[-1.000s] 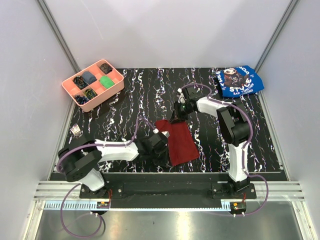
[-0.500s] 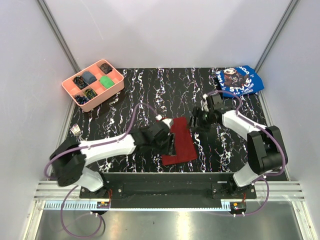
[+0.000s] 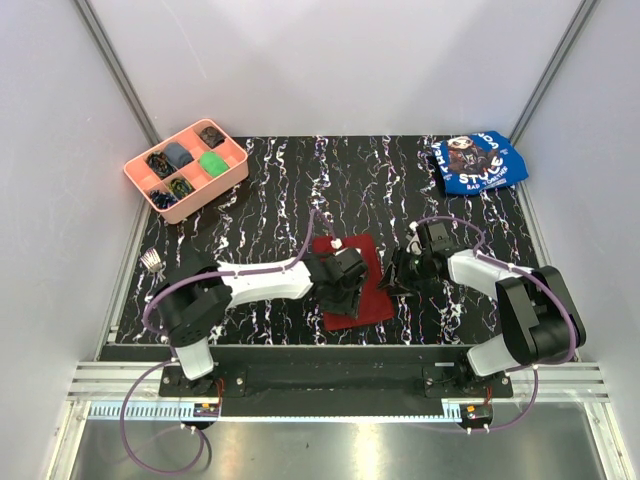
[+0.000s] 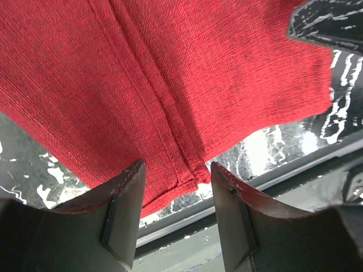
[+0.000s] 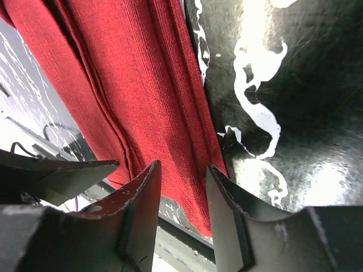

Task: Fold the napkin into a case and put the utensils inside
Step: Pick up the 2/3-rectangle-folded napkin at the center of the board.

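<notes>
The dark red napkin (image 3: 372, 298) lies folded into a layered strip near the table's front edge. Its seam and stacked folds fill the left wrist view (image 4: 187, 73) and the right wrist view (image 5: 142, 85). My left gripper (image 3: 345, 298) hovers low over the strip's near end, open, with nothing between its fingers (image 4: 176, 187). My right gripper (image 3: 399, 276) is at the strip's right edge, open, its fingers (image 5: 181, 187) straddling the folded edge without pinching it. One silver fork (image 3: 152, 262) lies far left on the table.
A pink compartment tray (image 3: 233, 176) with small items stands at the back left. A blue printed cloth (image 3: 478, 162) lies at the back right. The black marbled tabletop (image 3: 300, 190) ends in a metal rail just beyond the napkin's near end.
Both grippers have opened and let go of the napkin. The left arm reached rightward over the cloth. The right arm swung from the strip's far end down to its right edge.
</notes>
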Motion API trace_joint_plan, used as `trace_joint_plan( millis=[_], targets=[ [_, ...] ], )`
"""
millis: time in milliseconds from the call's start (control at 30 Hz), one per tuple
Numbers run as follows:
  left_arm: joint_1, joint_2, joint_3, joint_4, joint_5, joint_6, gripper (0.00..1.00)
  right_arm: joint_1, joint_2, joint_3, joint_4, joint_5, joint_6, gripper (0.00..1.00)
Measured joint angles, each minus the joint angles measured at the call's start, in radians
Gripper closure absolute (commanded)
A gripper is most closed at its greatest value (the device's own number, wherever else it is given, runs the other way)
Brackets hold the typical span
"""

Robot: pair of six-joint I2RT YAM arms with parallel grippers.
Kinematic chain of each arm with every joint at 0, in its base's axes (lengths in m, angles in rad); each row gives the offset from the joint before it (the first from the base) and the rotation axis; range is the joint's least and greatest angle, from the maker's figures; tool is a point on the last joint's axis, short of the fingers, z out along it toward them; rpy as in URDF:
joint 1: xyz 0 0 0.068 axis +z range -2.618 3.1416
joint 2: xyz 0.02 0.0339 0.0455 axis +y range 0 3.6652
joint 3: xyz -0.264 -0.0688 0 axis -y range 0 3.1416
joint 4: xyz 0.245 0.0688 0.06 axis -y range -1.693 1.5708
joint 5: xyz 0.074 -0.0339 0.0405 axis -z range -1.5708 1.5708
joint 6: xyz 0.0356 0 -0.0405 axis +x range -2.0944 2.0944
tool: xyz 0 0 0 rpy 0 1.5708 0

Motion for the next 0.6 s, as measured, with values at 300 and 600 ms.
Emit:
trace_joint_plan(
  millis=[300,600],
  targets=[
    [-0.021,0.059,0.052,-0.04,-0.032,-0.026,0.62,0.023,0.0,-0.049,0.071,-0.024,0.021,0.71],
    [-0.021,0.069,0.077,-0.069,-0.06,-0.029,1.0,0.031,0.002,-0.062,0.098,-0.047,0.035,0.87]
  ],
)
